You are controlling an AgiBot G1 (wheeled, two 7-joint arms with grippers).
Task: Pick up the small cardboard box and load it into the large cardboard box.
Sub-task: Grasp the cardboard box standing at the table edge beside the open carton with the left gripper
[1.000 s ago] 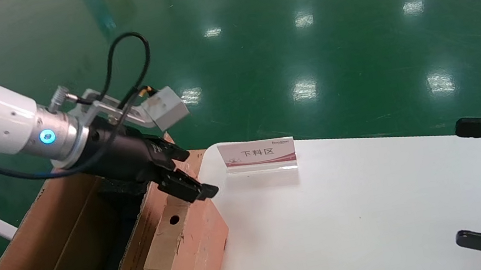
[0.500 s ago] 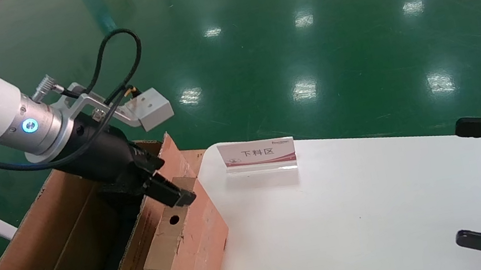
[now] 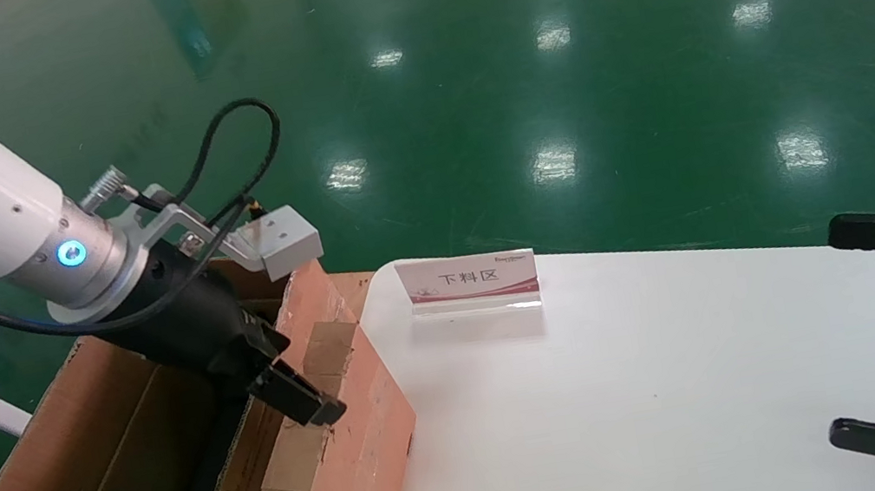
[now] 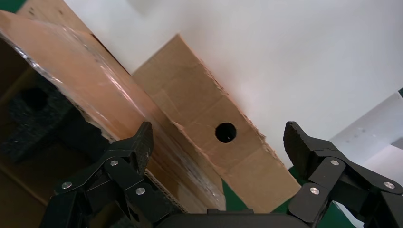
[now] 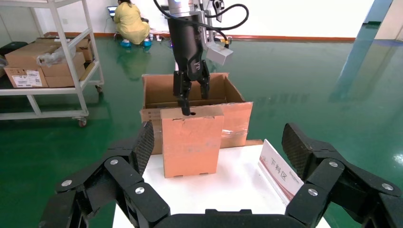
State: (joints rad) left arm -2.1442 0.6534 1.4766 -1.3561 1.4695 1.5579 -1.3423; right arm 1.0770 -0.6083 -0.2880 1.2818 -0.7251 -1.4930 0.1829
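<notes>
The left gripper (image 3: pixel 299 395) hung just above the tan top strip of the small pinkish-brown cardboard box (image 3: pixel 345 436), its fingers (image 4: pixel 135 147) spread wide and holding nothing. That box stood on the near left corner of the white table (image 3: pixel 687 381), touching the taped side flap of the long brown corrugated carton (image 3: pixel 119 454) (black foam visible inside), which sat beside the table. A white and red sign card (image 3: pixel 468 280) stood farther back. The right gripper (image 5: pixel 216 142) was parked at the table's right side, fingers spread.
</notes>
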